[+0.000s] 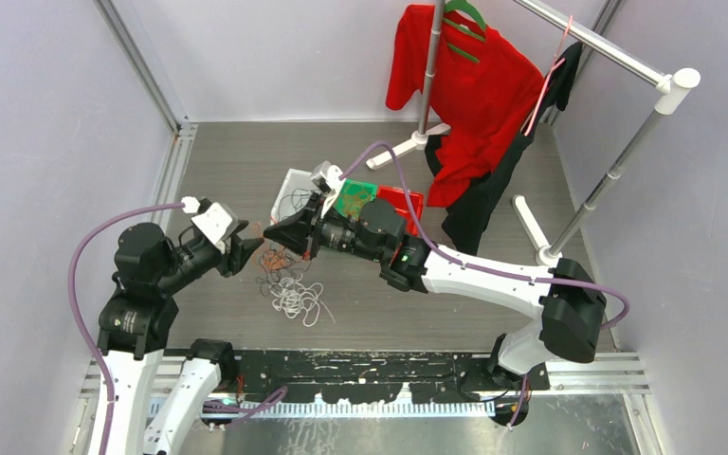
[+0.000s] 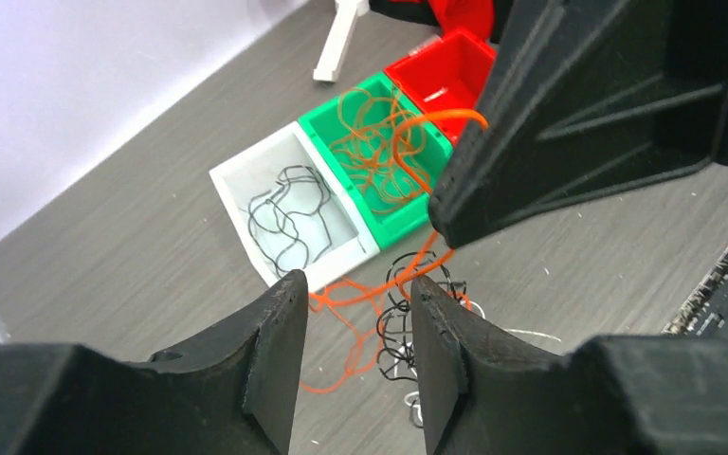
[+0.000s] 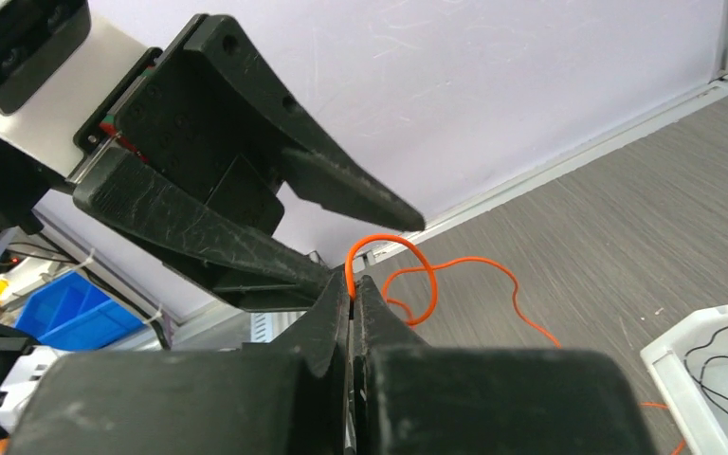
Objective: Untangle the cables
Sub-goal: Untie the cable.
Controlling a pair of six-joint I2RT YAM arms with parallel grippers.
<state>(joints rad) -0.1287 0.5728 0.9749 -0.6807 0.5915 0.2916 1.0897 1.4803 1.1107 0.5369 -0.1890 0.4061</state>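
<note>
The cables [image 1: 289, 280] lie as a tangled bunch of orange, black and white wires on the grey floor between the two arms. My right gripper [image 3: 353, 284] is shut on one orange cable [image 3: 431, 275], whose loop curls out above the tips and trails down to the floor. My left gripper [image 2: 358, 294] stands open high above the bunch [image 2: 393, 327], with the orange cable at its fingertips. In the top view the left gripper [image 1: 246, 254] and right gripper [image 1: 267, 230] nearly meet tip to tip. Black wires lie in the white bin [image 2: 341, 270], orange ones in the green bin [image 2: 393, 227].
A red bin [image 2: 455, 57] stands next to the green one. Behind the bins is a clothes rack [image 1: 616, 57] with a red garment [image 1: 474, 85] and a dark one, its white feet [image 1: 531, 227] on the floor. Walls close in left and right.
</note>
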